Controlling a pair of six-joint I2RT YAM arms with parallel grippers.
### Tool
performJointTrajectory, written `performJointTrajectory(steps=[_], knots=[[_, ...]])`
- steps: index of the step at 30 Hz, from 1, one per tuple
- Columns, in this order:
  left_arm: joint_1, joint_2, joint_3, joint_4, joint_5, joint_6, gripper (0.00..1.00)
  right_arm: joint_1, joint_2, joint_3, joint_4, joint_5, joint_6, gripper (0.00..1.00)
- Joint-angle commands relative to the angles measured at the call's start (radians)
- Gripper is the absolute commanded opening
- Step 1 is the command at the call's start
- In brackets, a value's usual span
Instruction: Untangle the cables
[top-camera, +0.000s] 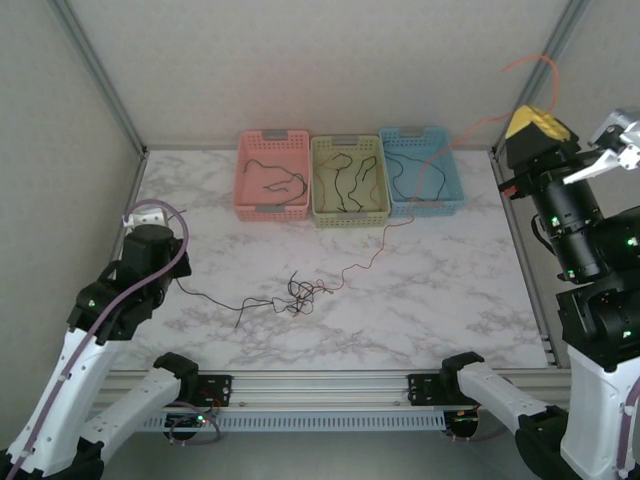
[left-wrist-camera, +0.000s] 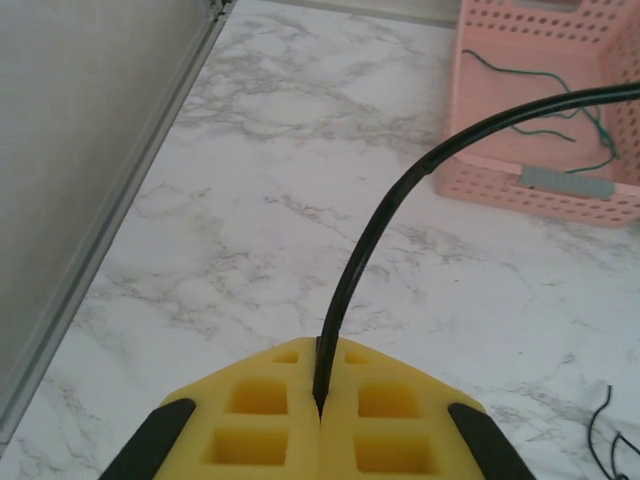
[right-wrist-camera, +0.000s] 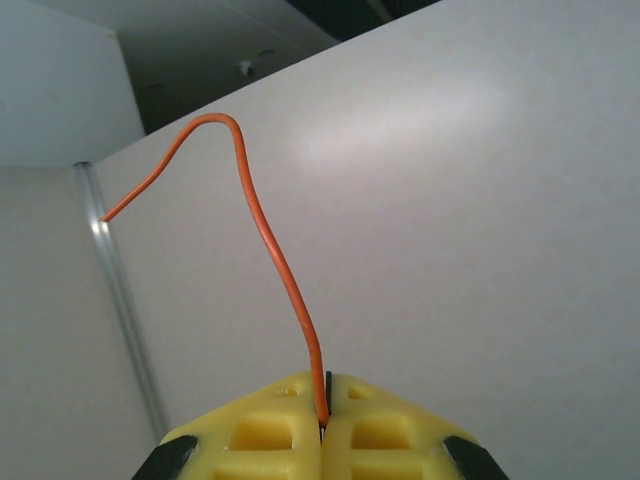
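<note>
At 9 o'clock by the left wall, pinching a black cable (left-wrist-camera: 380, 218) tight between the yellow pads of the left gripper (left-wrist-camera: 320, 405). Up at 2 o'clock by the right edge, squeezing the right gripper (right-wrist-camera: 325, 418) shut on a red-orange cable (right-wrist-camera: 270, 240), holding it high in the air. Trailing down across the blue basket (top-camera: 457, 175) and running back to the knot of cables (top-camera: 300, 290) lying at the middle of the table (top-camera: 450, 300). Leaving lots of bare marble around the knot toward 3 and 6 o'clock. Sitting side by side at 12 o'clock along the back wall: pink basket (top-camera: 240, 185), yellow basket (top-camera: 348, 141), blue one.
</note>
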Motion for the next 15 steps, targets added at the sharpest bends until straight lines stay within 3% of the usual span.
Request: performJointTrajectory(steps=[1, 8, 12, 15], knots=[[-0.003, 0.007, -0.012, -0.021, -0.089, 0.026, 0.00, -0.001, 0.017, 0.053, -0.055, 0.151, -0.074, 0.00], [-0.001, 0.009, -0.003, -0.018, -0.062, 0.028, 0.00, -0.002, 0.002, -0.043, -0.078, 0.151, -0.058, 0.00], [-0.001, 0.007, -0.011, 0.020, 0.048, 0.007, 0.00, -0.002, 0.011, -0.181, -0.114, 0.081, -0.019, 0.00], [-0.002, 0.021, -0.002, 0.031, 0.067, 0.001, 0.00, -0.002, 0.024, -0.329, -0.127, 0.050, 0.031, 0.00]])
